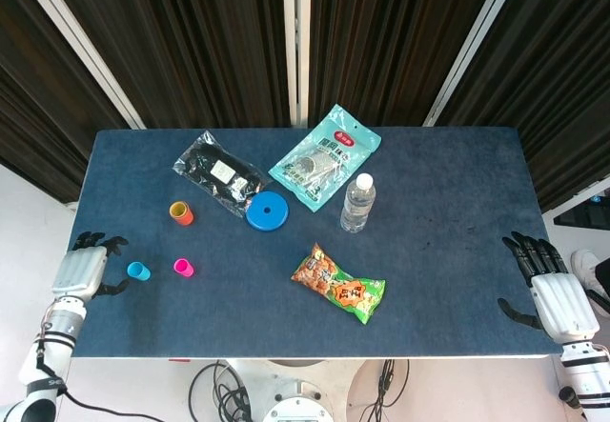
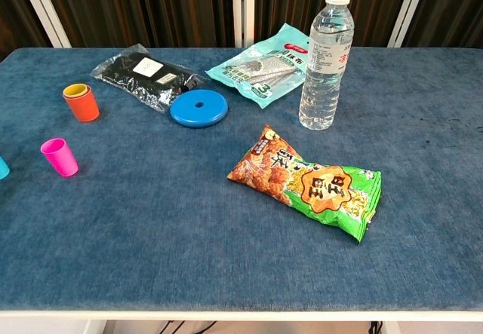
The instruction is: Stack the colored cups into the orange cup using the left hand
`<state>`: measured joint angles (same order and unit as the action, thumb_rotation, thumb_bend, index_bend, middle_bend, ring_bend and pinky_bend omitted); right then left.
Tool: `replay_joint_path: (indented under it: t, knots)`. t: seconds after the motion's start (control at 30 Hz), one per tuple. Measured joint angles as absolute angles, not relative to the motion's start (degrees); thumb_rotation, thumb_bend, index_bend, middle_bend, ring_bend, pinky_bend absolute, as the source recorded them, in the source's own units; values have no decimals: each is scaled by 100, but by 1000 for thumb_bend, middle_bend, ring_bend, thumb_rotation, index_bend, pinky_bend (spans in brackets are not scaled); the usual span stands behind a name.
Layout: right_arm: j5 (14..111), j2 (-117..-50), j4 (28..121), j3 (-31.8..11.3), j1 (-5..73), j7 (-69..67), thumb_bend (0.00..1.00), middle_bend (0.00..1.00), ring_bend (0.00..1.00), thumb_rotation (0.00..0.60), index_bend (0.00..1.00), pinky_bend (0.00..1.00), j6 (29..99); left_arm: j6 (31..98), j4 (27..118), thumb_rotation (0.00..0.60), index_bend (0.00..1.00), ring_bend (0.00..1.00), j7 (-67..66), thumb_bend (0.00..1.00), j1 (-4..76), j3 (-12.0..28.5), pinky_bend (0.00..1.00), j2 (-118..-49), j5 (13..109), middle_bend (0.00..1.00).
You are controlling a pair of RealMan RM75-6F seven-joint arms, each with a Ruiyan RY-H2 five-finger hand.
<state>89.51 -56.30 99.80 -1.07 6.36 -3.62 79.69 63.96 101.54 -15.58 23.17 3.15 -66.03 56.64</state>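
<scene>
The orange cup point(image 1: 181, 213) point(image 2: 81, 102) stands upright at the table's left with a yellow cup nested inside it. A pink cup point(image 1: 184, 268) point(image 2: 59, 157) stands nearer the front, and a blue cup point(image 1: 139, 271) point(image 2: 2, 168) stands left of it, cut off at the chest view's edge. My left hand point(image 1: 84, 270) hovers at the table's left edge, just left of the blue cup, fingers spread and holding nothing. My right hand point(image 1: 551, 289) is at the table's right front corner, fingers apart and empty. Neither hand shows in the chest view.
A black packet point(image 1: 219, 171), a blue disc point(image 1: 267, 211), a teal packet of cleaning cloths, a water bottle point(image 1: 357, 203) and an orange-green snack bag point(image 1: 338, 284) lie across the middle of the blue table point(image 1: 448, 251).
</scene>
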Motion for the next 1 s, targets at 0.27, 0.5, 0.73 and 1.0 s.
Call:
replay_joint_path:
  t: [0.27, 0.5, 0.73, 1.0]
  knots:
    - [8924, -5586, 9980, -84, 610, -376, 183, 0, 0, 600, 0, 0, 7994, 6362, 9717, 600, 270, 96, -1499, 218, 2325, 293, 47, -7061, 5855, 328]
    - [8913, -5572, 9975, -76, 600, -389, 180, 0, 0, 600, 0, 0, 8012, 6337, 9293, 600, 290, 96, -1609, 219, 2352, 255, 47, -7413, 5995, 330]
    - [8878, -5594, 9927, -66, 594, -400, 195, 0, 0, 600, 0, 0, 7999, 6403, 8930, 600, 356, 96, -1749, 219, 2342, 229, 46, -7631, 6120, 375]
    - [8844, -5609, 9895, -70, 589, -412, 206, 0, 0, 600, 0, 0, 8001, 6362, 8658, 600, 392, 100, -1638, 220, 2315, 262, 47, -7772, 6213, 403]
